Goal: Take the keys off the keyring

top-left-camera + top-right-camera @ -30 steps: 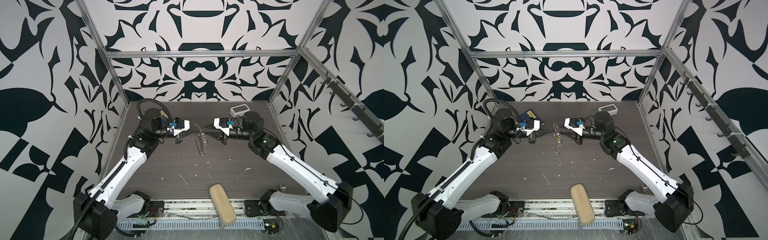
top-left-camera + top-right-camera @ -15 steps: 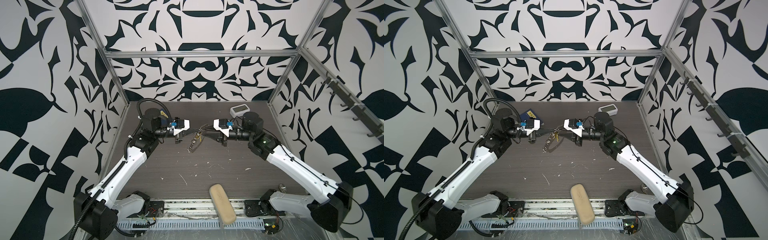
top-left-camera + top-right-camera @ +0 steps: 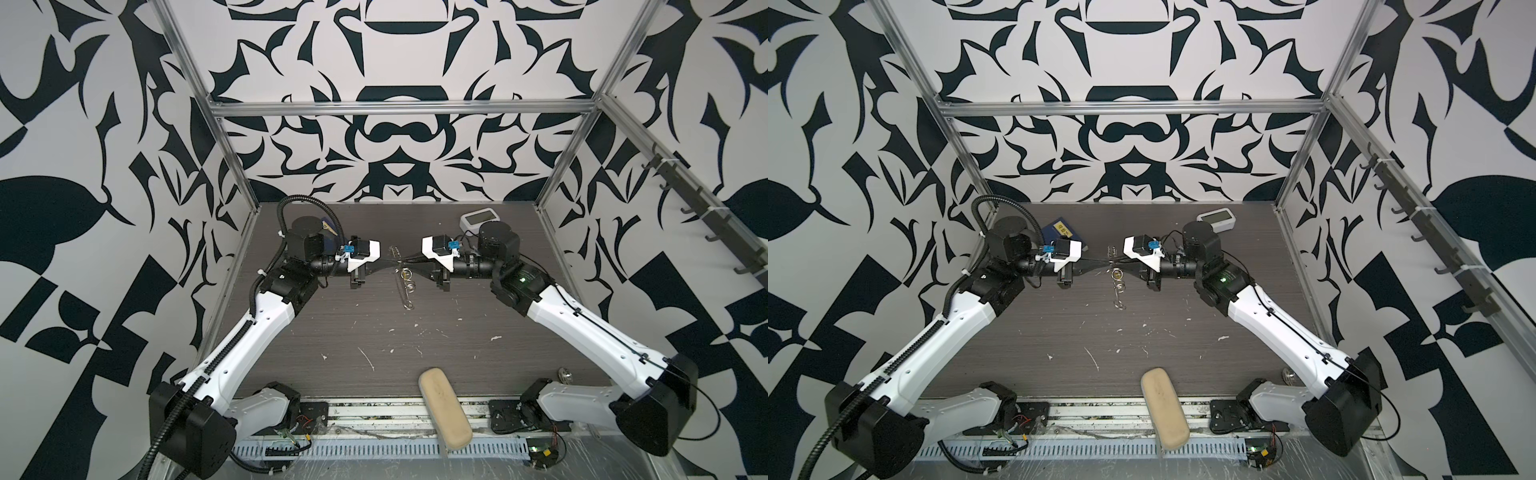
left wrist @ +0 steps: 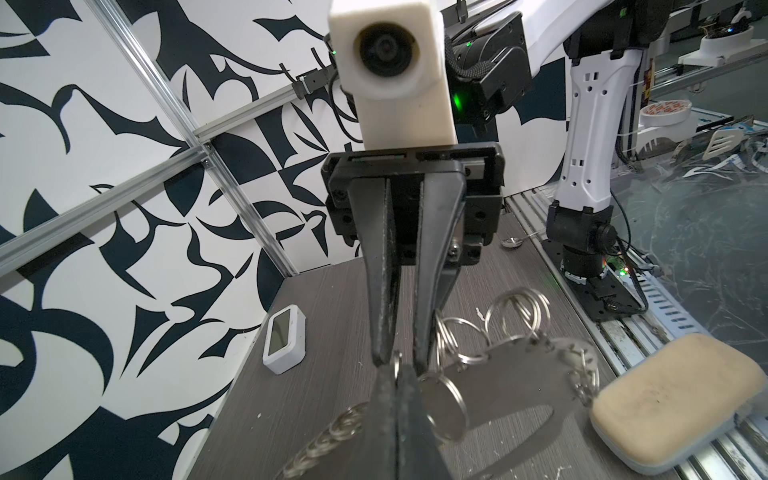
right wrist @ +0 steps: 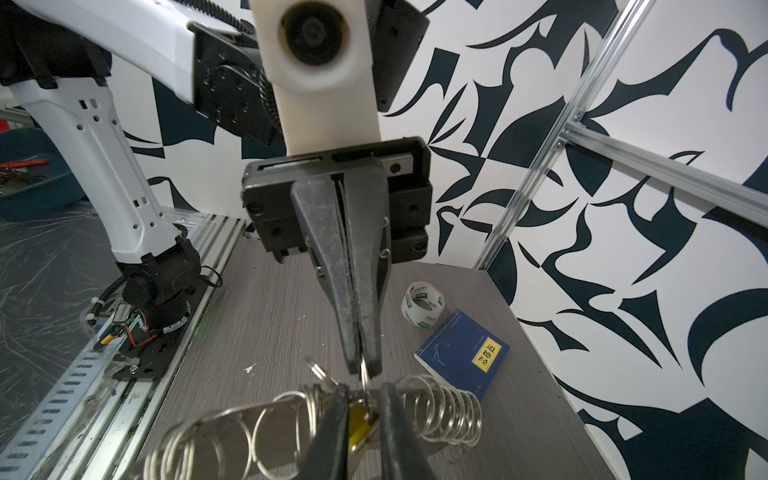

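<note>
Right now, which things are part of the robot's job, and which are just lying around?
Part of the job:
- keyring
- yellow key
- left hand
- right hand

Just lying about:
- blue book
- tape roll
- white gadget with a screen
- tan case

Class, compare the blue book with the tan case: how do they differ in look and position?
The blue book is flat, square-cornered, with a yellow label; the tan case is plain, rounded and thicker. The book lies at the table's far side; the case overhangs its near edge. Both lie untouched.
</note>
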Motion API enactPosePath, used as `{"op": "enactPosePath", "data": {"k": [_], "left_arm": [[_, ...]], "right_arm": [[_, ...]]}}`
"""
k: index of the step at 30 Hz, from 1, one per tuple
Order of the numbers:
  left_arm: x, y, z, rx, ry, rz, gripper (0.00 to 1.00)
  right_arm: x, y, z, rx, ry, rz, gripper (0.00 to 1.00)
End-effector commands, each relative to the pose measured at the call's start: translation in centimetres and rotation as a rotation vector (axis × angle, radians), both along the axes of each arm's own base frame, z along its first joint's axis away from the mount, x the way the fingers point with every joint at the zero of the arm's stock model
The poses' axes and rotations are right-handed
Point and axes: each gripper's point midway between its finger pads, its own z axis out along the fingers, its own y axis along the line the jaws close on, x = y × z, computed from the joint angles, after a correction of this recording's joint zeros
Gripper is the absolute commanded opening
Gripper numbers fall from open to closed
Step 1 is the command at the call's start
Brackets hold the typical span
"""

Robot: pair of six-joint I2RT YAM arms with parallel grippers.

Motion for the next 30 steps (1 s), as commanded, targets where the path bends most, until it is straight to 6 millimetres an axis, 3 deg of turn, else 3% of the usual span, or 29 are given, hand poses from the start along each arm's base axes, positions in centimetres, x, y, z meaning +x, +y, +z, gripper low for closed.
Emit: {"op": "enactPosePath", "data": {"k": [1, 16, 20, 23, 24, 25, 26, 30], "left_arm": [[-0.5, 0.1, 1.5, -0.022, -0.044, -0.028, 0.0], [-0.5, 0.2, 1.7, -0.028, -0.062, -0.026, 0.0], [-0.6, 0.2, 1.7, -0.027, -0.06, -0.026, 0.0], [-0.4, 0.2, 1.5, -0.022, -0.039, -0.018, 0.0], [-0.2, 0.2, 1.5, -0.021, -0.024, -0.011, 0.07], [-0.1, 0.2, 1.4, -0.019, -0.009, -0.01, 0.23], [0.0, 0.3, 1.4, -0.018, 0.0, -0.009, 0.32], [0.5, 0.7, 1.7, -0.021, 0.01, 0.005, 0.37]], "right_arm": [[-0.8, 0.3, 2.9, 0.054, -0.063, 0.033, 0.16], [-0.2, 0.6, 2.0, 0.012, -0.052, 0.03, 0.14], [-0.3, 0.6, 1.9, 0.009, -0.057, 0.035, 0.0], [-0.6, 0.4, 2.7, 0.029, -0.077, 0.035, 0.0], [-0.7, 0.3, 3.0, 0.039, -0.086, 0.037, 0.0], [-0.7, 0.2, 3.2, 0.043, -0.092, 0.038, 0.0], [-0.6, 0.0, 3.3, 0.044, -0.094, 0.037, 0.0], [-0.3, -1.2, 4.0, 0.088, -0.095, 0.049, 0.0]]}}
